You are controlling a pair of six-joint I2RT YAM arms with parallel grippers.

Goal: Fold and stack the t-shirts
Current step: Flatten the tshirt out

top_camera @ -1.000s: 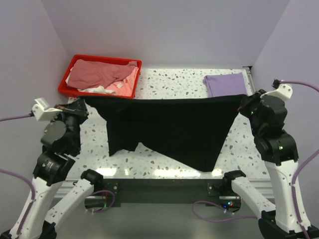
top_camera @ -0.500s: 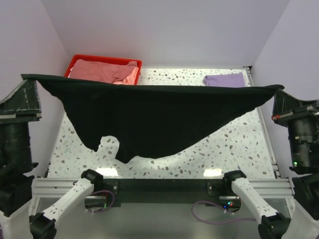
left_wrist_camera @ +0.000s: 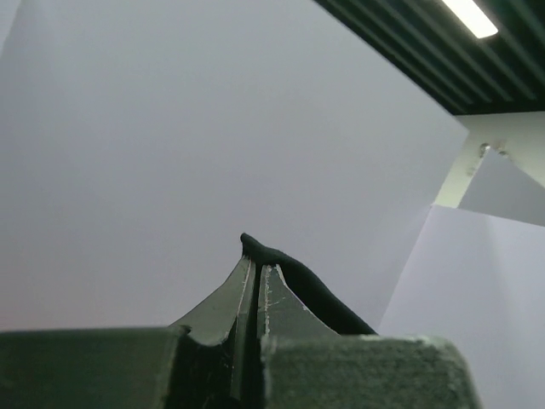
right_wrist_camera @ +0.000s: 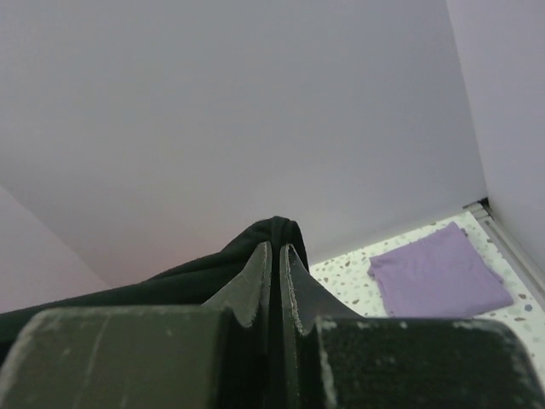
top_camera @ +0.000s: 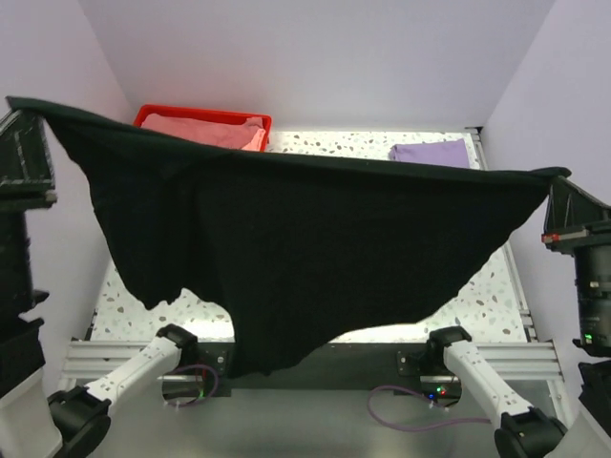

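Observation:
A black t-shirt (top_camera: pixel 305 258) hangs spread wide in the air above the table, stretched between both arms. My left gripper (top_camera: pixel 21 107) is shut on its left top corner, high at the left edge. My right gripper (top_camera: pixel 561 179) is shut on its right top corner at the right edge. In the left wrist view the black cloth (left_wrist_camera: pixel 294 273) bulges out past the closed fingertips; in the right wrist view the cloth (right_wrist_camera: pixel 274 228) folds over the fingertips. A folded light purple t-shirt (top_camera: pixel 430 153) lies at the back right of the table, and shows again as purple cloth (right_wrist_camera: pixel 438 273) in the right wrist view.
A red bin (top_camera: pixel 158 115) at the back left holds pink cloth (top_camera: pixel 215 131); the hanging shirt covers most of it. The speckled table (top_camera: pixel 334 143) shows at the back and near the front corners. Purple walls close in the sides and back.
Both arms have risen and moved toward the camera, lifting the black t-shirt off the table and spreading it wider. It now hides most of the table and the bin.

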